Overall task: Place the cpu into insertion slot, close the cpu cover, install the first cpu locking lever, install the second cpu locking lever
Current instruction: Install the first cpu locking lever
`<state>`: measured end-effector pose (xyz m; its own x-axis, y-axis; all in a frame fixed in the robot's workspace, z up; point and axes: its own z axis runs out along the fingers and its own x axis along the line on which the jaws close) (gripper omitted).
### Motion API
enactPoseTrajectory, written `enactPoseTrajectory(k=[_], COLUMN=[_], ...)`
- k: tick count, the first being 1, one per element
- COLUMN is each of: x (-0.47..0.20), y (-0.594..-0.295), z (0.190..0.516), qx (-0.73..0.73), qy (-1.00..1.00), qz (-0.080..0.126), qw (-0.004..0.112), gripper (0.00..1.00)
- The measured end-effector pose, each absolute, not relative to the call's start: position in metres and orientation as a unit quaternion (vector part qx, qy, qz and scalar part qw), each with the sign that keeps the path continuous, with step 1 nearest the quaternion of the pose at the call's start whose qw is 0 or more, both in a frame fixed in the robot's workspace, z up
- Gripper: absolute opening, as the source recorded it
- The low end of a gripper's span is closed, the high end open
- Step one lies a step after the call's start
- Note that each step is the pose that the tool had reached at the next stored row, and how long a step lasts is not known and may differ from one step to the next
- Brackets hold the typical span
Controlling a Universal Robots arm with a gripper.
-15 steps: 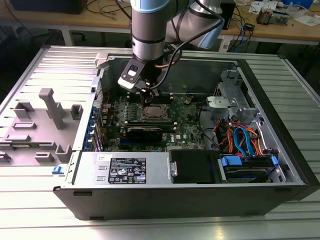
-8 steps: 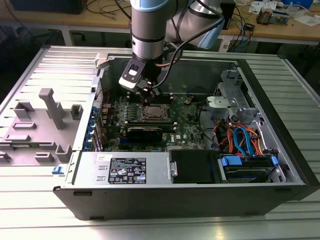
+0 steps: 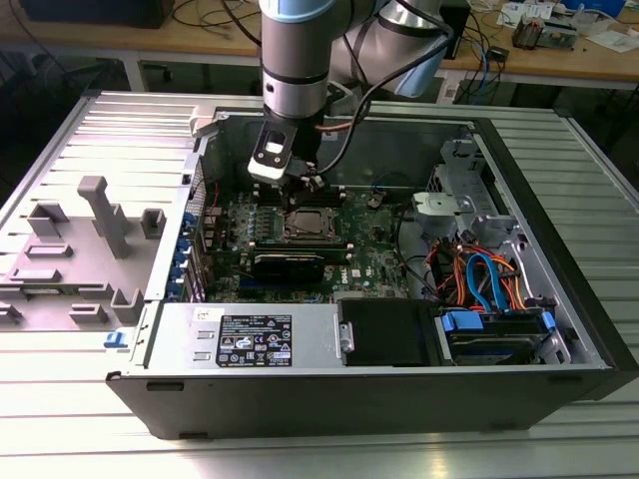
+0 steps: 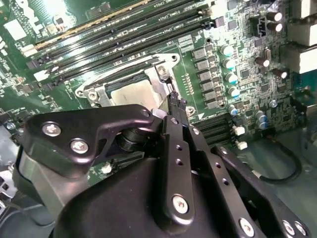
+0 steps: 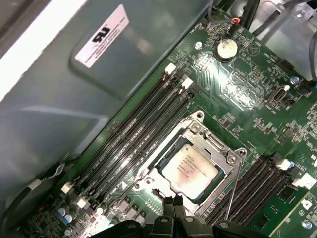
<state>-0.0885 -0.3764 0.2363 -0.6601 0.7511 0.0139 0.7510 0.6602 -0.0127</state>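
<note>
The cpu [image 5: 190, 168], a silver-grey square chip, lies in its socket on the green motherboard [image 3: 369, 249]. The cpu cover [image 5: 218, 146], a thin metal frame, lies flat around the chip. A thin metal lever rod [image 5: 233, 193] runs along one side of the socket. My gripper [image 5: 173, 203] hovers just above one edge of the socket, fingertips pressed together and shut with nothing seen between them. In the second wrist view the gripper [image 4: 173, 101] points at a corner of the cover [image 4: 166, 74], beside the cpu [image 4: 131, 94]. In the exterior view the gripper [image 3: 298, 192] hangs over the socket [image 3: 308, 225].
Black memory slots [image 5: 138, 134] run beside the socket, a coin battery [image 5: 227, 48] sits further off. The case wall [image 5: 99, 84] rises close by. A drive cage with orange and blue cables [image 3: 479, 279] and a power supply [image 3: 250, 339] fill the case's near side. Grey fixtures [image 3: 100, 220] stand outside.
</note>
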Motion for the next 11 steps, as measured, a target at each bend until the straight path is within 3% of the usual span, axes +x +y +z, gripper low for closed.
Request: enactPoseTrajectory(k=[11], x=[-0.100], y=[-0.376], z=[0.246], qx=[-0.379], qy=[-0.925], qz=[0.003], qw=[0.009], gripper=[0.11])
